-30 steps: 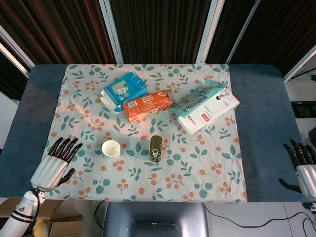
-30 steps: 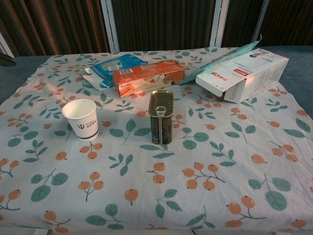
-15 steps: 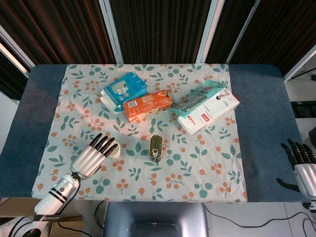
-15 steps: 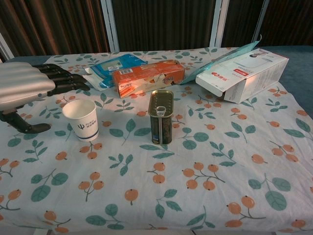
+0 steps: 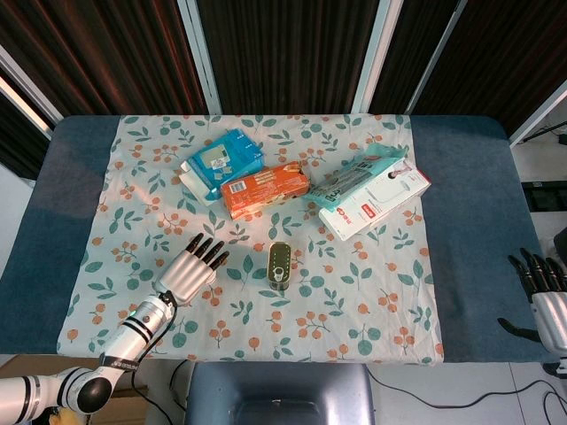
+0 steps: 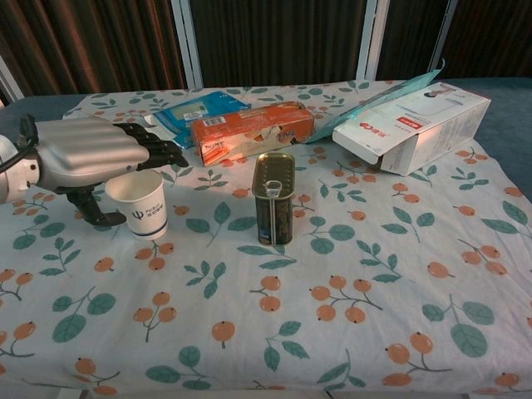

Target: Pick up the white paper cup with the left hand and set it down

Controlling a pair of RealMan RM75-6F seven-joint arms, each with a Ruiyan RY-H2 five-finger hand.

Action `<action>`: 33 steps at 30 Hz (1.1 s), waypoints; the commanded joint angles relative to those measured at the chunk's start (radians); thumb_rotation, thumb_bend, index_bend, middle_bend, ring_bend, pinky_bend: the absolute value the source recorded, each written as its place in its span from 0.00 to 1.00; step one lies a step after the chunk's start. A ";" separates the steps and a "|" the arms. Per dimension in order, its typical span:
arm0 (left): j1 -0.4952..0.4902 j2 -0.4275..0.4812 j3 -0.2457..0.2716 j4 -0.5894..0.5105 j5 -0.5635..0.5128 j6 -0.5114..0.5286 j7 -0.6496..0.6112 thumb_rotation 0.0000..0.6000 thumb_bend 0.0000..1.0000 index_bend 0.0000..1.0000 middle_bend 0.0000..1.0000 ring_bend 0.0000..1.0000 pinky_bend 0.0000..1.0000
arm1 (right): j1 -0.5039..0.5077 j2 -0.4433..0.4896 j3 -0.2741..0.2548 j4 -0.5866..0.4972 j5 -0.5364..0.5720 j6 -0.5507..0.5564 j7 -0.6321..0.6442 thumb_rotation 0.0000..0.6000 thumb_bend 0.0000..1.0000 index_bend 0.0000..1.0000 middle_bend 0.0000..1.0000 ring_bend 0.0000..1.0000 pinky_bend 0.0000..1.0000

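A matt white paper cup (image 6: 143,202) is seen on matt printed cloth (image 6: 349,274), beside a glossy olive metal tin (image 6: 273,198).

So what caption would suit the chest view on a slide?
Left hand poised over the white paper cup, fingers spread, beside a tin can on a floral tablecloth.

tin can (image 6: 273,198) just right of cup (image 6: 141,204)

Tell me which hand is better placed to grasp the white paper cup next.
Left. The left hand hovers right over the white paper cup, fingers spread and thumb beside its wall. The right hand sits off the cloth at the table's far right edge.
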State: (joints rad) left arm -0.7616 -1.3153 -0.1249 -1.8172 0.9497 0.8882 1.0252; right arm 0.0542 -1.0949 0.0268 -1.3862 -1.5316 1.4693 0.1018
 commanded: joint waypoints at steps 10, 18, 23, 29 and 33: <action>-0.109 -0.027 0.075 0.003 -0.196 0.067 0.102 1.00 0.34 0.00 0.00 0.00 0.00 | 0.001 -0.005 0.010 -0.009 0.042 -0.028 -0.024 1.00 0.19 0.00 0.00 0.00 0.00; -0.133 -0.036 0.098 0.030 -0.174 0.079 0.052 1.00 0.43 0.00 0.02 0.00 0.00 | 0.003 -0.002 0.017 -0.018 0.058 -0.037 -0.039 1.00 0.19 0.00 0.00 0.00 0.00; -0.137 -0.039 0.109 0.045 -0.151 0.087 0.012 1.00 0.49 0.13 0.17 0.00 0.00 | 0.006 0.002 0.020 -0.027 0.065 -0.044 -0.053 1.00 0.19 0.00 0.00 0.00 0.00; -0.145 -0.035 0.121 0.052 -0.158 0.083 -0.023 1.00 0.54 0.26 0.26 0.00 0.00 | 0.008 -0.010 0.022 -0.026 0.071 -0.048 -0.066 1.00 0.19 0.00 0.00 0.00 0.00; -0.139 -0.027 0.115 0.047 -0.125 0.091 -0.078 1.00 0.55 0.29 0.28 0.01 0.00 | 0.008 -0.010 0.023 -0.028 0.074 -0.049 -0.069 1.00 0.19 0.00 0.00 0.00 0.00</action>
State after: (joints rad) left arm -0.9034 -1.3473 -0.0066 -1.7677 0.8089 0.9752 0.9694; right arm 0.0618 -1.1050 0.0501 -1.4138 -1.4573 1.4203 0.0333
